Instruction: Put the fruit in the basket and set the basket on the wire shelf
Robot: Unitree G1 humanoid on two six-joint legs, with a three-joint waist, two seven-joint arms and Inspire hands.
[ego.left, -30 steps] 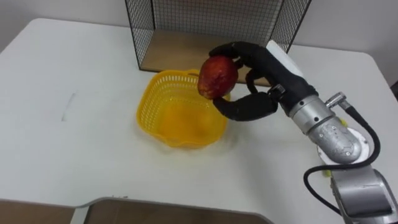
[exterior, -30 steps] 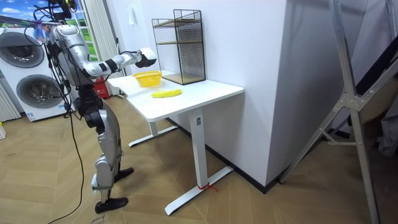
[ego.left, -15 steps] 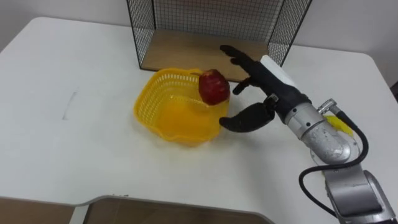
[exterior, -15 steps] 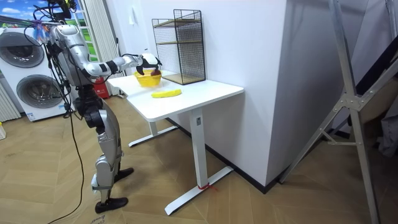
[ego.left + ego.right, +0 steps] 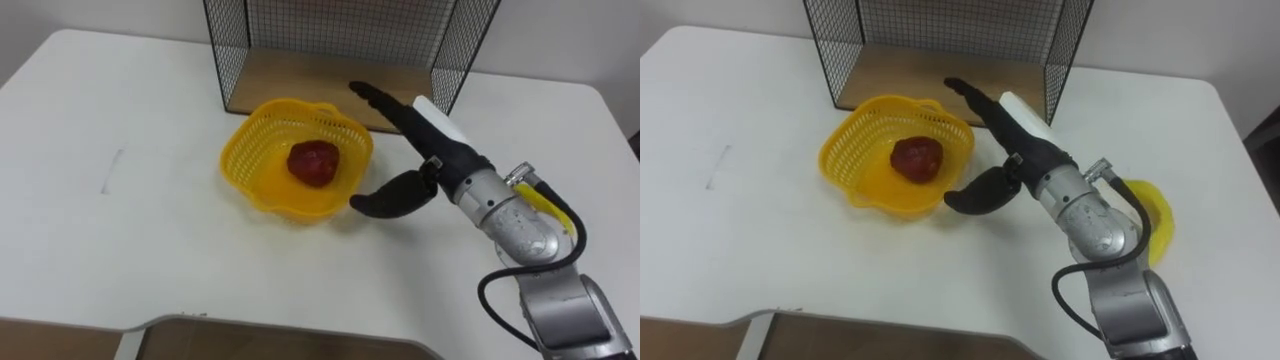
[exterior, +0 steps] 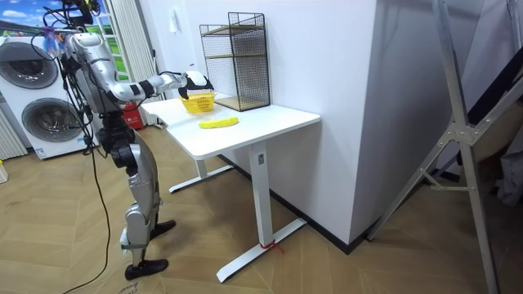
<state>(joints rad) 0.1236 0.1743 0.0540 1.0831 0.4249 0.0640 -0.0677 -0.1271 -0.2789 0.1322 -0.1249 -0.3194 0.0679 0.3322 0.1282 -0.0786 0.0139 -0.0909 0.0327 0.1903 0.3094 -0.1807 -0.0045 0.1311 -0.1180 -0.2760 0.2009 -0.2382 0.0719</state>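
Frame centre: fruit (image 5: 313,162) in basket (image 5: 235,165), probably light and flexible, best gripped at its rim; right hand (image 5: 442,158) beside, spread wide, empty.

Bright, even light fell from above on the white table (image 5: 120,230), leaving soft, faint shadows beneath the yellow basket (image 5: 248,180) and the right hand (image 5: 437,160).

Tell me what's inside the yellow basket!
One red fruit sits in the yellow basket. The bit of basket floor under it is covered, so I can't see that.
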